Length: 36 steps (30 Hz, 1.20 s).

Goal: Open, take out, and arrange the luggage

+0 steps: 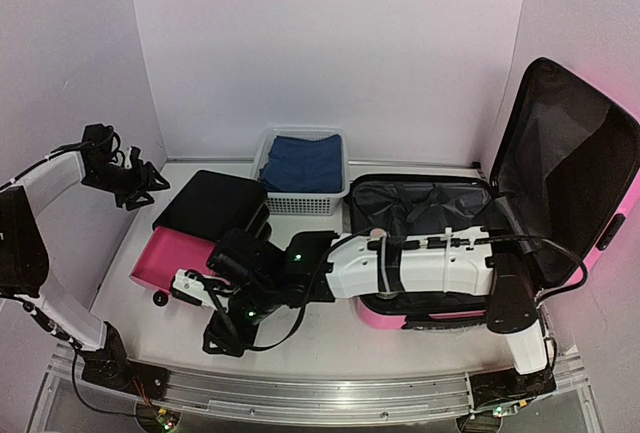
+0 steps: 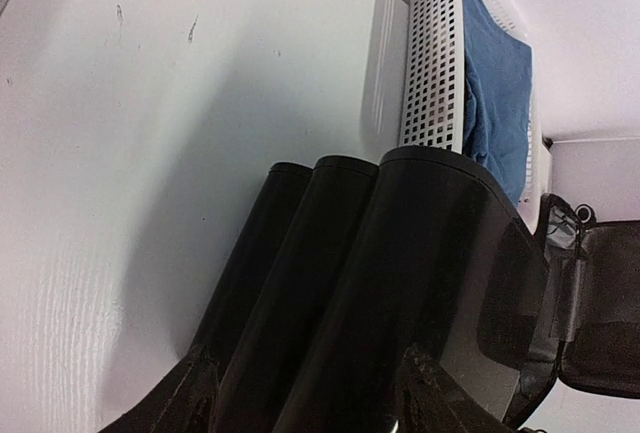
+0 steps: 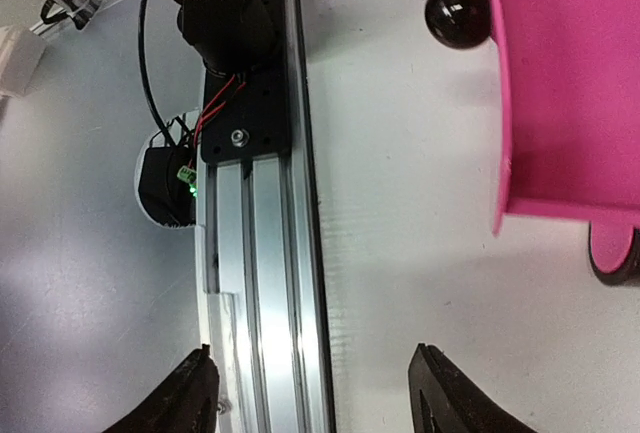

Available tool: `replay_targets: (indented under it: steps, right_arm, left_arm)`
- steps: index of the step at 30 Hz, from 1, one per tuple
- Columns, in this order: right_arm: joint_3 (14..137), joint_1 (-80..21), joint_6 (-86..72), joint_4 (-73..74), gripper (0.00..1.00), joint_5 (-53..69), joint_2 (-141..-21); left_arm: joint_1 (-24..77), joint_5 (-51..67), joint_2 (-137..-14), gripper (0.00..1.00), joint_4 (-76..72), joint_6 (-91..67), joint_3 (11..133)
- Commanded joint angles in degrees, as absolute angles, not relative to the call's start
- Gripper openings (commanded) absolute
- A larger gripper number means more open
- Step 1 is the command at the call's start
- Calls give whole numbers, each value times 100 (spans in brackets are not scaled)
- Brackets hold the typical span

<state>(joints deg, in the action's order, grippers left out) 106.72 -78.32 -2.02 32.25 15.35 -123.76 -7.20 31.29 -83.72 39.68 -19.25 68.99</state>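
Note:
The luggage (image 1: 600, 238), a large glossy pink hard-shell suitcase, lies open at the right with its lid standing upright and its black lining (image 1: 420, 203) exposed. Its black edge also shows in the left wrist view (image 2: 600, 313). My left gripper (image 1: 130, 181) hangs raised at the far left, well away from the luggage. Its jaws (image 2: 310, 403) stand open with nothing between them. My right arm reaches across the table to the left. My right gripper (image 1: 205, 313) (image 3: 315, 393) is open above the near table edge, nothing between its fingers.
A black drawer unit (image 1: 212, 203) (image 2: 380, 283) stands at the left centre with a pink drawer (image 1: 170, 258) (image 3: 570, 83) pulled out; its black knob (image 1: 160, 298) (image 3: 458, 13) sits near my right gripper. A white mesh basket (image 1: 300, 203) (image 2: 435, 73) holds blue cloth (image 1: 303, 163). An aluminium rail (image 3: 260, 283) runs along the near edge.

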Motion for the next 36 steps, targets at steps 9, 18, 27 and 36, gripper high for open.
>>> replay_targets:
  steps: [9,18,27,36]
  right_arm:
    - [12475,-7977,170,2975,35,149,-13742]
    - [12503,-7949,-389,2738,36,-2012,-13759]
    - [11946,-7524,-1169,2407,37,-2244,-13293]
    - [11189,-7221,-1721,2177,54,-2457,-12602]
  left_arm:
    - [-728,3244,-8276,60,3592,-1983,6806]
    - [-663,3365,-7864,57,3588,-2065,6196]
    - [-375,3475,-7146,56,3619,-2180,5662]
    - [53,3519,-6622,55,3742,-2339,5444]
